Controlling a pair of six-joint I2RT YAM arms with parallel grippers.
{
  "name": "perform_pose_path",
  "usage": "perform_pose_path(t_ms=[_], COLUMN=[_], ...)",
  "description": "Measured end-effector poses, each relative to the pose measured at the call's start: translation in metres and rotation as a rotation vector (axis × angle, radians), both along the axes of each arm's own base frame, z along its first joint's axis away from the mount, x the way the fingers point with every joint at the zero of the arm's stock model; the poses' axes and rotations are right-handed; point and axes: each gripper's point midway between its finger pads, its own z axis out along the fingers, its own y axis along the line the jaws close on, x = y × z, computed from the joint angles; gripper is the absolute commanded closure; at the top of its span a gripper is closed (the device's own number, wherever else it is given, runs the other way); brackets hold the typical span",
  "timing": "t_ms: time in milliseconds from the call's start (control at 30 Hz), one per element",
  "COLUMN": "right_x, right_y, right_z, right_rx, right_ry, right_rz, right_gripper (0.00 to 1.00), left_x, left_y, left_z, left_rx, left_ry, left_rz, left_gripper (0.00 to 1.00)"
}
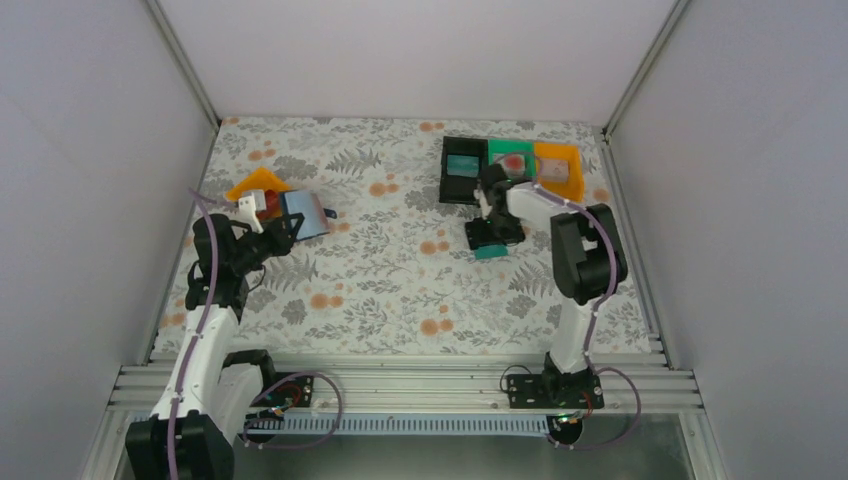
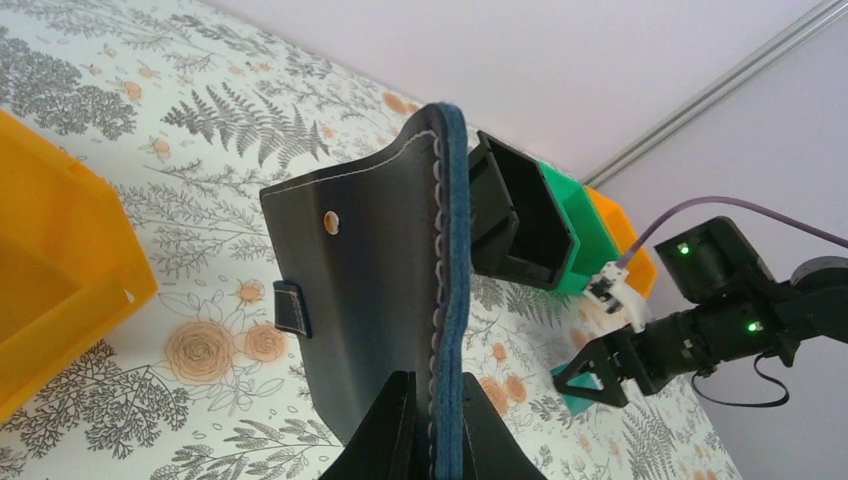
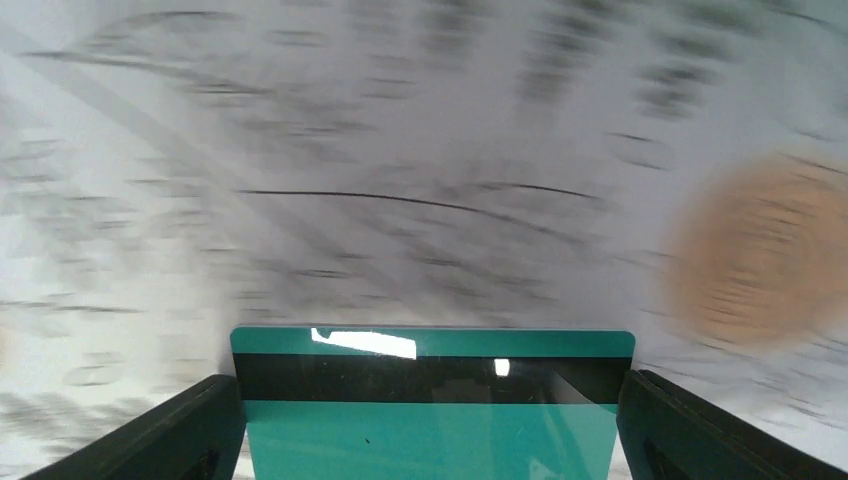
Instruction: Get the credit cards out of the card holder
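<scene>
My left gripper (image 1: 272, 228) is shut on the navy card holder (image 1: 305, 213) and holds it upright above the table's left side. In the left wrist view the card holder (image 2: 370, 270) stands edge-on between my fingers (image 2: 437, 435), with its dark closure tab (image 2: 290, 307) on the left face. Something red shows beside it in the top external view. My right gripper (image 1: 490, 238) is shut on a teal credit card (image 1: 490, 252) just above the table. In the right wrist view the teal card (image 3: 430, 420), with a black stripe, spans the gap between both fingers. It also shows in the left wrist view (image 2: 573, 397).
An orange bin (image 1: 258, 183) lies behind the card holder, and shows in the left wrist view (image 2: 50, 280). At the back right stand a black bin (image 1: 465, 170) holding a teal card, a green bin (image 1: 512, 152) and an orange bin (image 1: 558, 163). White walls close in the table.
</scene>
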Motion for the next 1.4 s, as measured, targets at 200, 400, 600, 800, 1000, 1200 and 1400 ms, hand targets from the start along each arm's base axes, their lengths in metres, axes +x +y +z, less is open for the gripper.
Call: perform_pose_path(t_ms=[200,400,600,800,1000,1200,1400], right_x=[0.012,0.014,0.006,-0.004,-0.019,-0.031,-0.032], right_y=[-0.085,-0.161,-0.22,-0.276,-0.323,-0.356,-0.361], right_z=[0.001,0.001,0.001,0.002,0.005,0.01,0.013], right_rx=[0.002,0.0,-0.009,-0.026,-0.081,-0.164,-0.168], right_ry=[0.003,0.002,-0.003,-0.017,-0.043,-0.064,-0.075], right_rz=[-0.232,-0.439,-0.593,-0.738,-0.85,-0.915,-0.92], right_gripper=[0.07,0.07,0.07,0.07,0.07,0.05,0.01], left_x=[0.004,0.006,0.007,0.007,0.007,0.008,0.008], left_y=[0.001,0.001,0.003,0.003,0.003,0.003,0.004], left_z=[-0.003,0.006,0.008,0.008,0.009,0.009,0.009], left_rx=[-0.002,0.004,0.009,0.019,0.025,0.027,0.027], left_ry=[0.017,-0.007,-0.014,-0.023,-0.028,-0.03,-0.029], left_rz=[0.0,0.0,0.004,0.002,0.001,0.0,0.003], left_gripper=[0.97,0.98,0.98,0.98,0.98,0.97,0.98])
